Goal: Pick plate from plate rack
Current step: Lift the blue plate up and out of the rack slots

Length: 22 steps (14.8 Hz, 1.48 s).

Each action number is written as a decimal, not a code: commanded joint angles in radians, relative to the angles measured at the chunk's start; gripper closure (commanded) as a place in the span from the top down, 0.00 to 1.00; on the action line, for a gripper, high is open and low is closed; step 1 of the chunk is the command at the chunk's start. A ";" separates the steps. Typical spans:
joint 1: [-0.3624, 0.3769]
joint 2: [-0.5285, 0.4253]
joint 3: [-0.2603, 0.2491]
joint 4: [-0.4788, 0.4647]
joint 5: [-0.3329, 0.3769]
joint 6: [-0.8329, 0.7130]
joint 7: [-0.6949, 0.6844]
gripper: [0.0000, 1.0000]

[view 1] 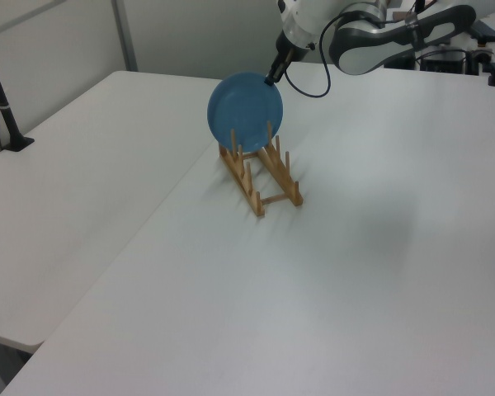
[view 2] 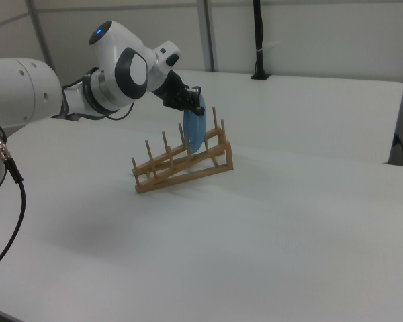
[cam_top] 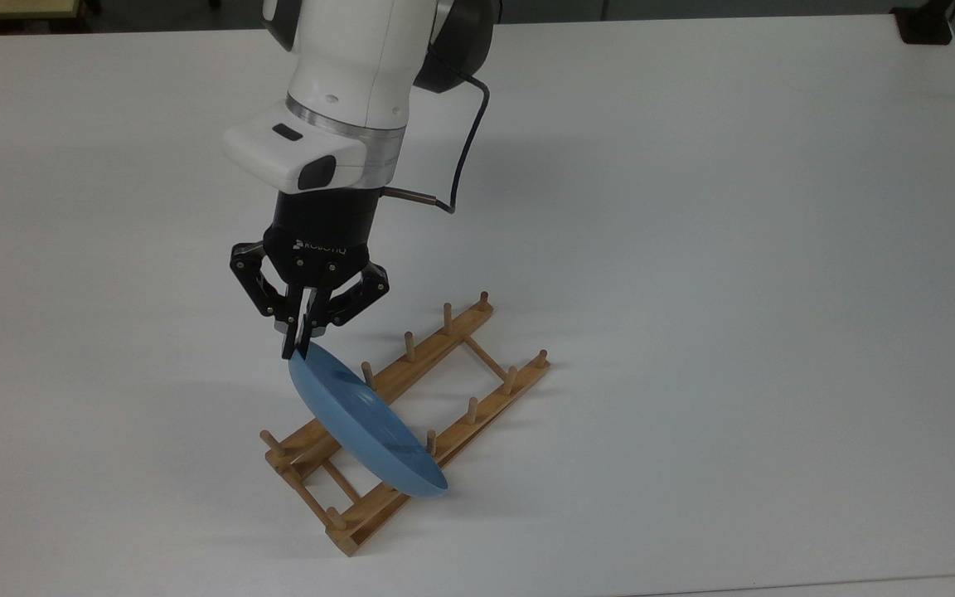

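One table (cam_top: pixel 693 207): white and flat, it carried the plate rack near the middle of the top view.
Arm (cam_top: pixel 353 66): white Panda, it reached down from the top view's upper edge. Wrist was pitched so the gripper met the plate from above, where the rim stood free of the wood.
Plate rack (cam_top: pixel 490 414): two light wooden rails joined by thin crossbars, running diagonally in the top view from lower left to upper right.
Rack contents: one plate, in the first gap from the top view's lower-left end. The remaining gaps held nothing.
Plate (cam_top: pixel 366 427): glossy blue, on edge and leaning. Lower rim was still down among the rails, so it was in the rack and not yet clear. It showed as a full disc in the left view (view 1: pixel 245 107) and edge-on in the right view (view 2: pixel 195 131).
Why it stood so: judged that the pegs on either side kept it on edge, leaving the top rim as the only reachable part.
Gripper (cam_top: pixel 295 352): black two-finger unit at the plate's top rim, also seen in the left view (view 1: pixel 272 80) and the right view (view 2: pixel 191 100).
Fingers (cam_top: pixel 302 319): drawn together, pinching the rim between them.
Pegs (cam_top: pixel 368 375): short upright dowels along both rails, the nearest ones just beside the plate faces.
Step, judged: grasp made, and the lift-out looked barely begun.
Risk, judged: an angled pull could catch the pegs and drag the light rack along.
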 commanded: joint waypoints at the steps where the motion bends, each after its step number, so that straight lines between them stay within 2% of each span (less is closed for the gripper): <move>1: 0.003 -0.052 -0.004 -0.003 -0.018 0.019 0.020 0.00; 7: -0.007 -0.131 -0.016 -0.001 -0.009 0.012 0.021 0.00; 11: -0.048 -0.162 -0.008 -0.023 0.079 -0.055 0.001 0.00; 12: -0.050 -0.161 -0.008 -0.024 0.122 -0.087 -0.037 0.00; 14: -0.053 -0.161 -0.010 -0.023 0.251 -0.194 -0.173 0.00; 17: -0.092 -0.168 -0.013 -0.015 0.453 -0.422 -0.453 0.00; 19: -0.111 -0.170 -0.016 -0.018 0.492 -0.565 -0.593 0.00; 22: -0.123 -0.165 -0.013 -0.046 0.494 -0.720 -0.767 0.00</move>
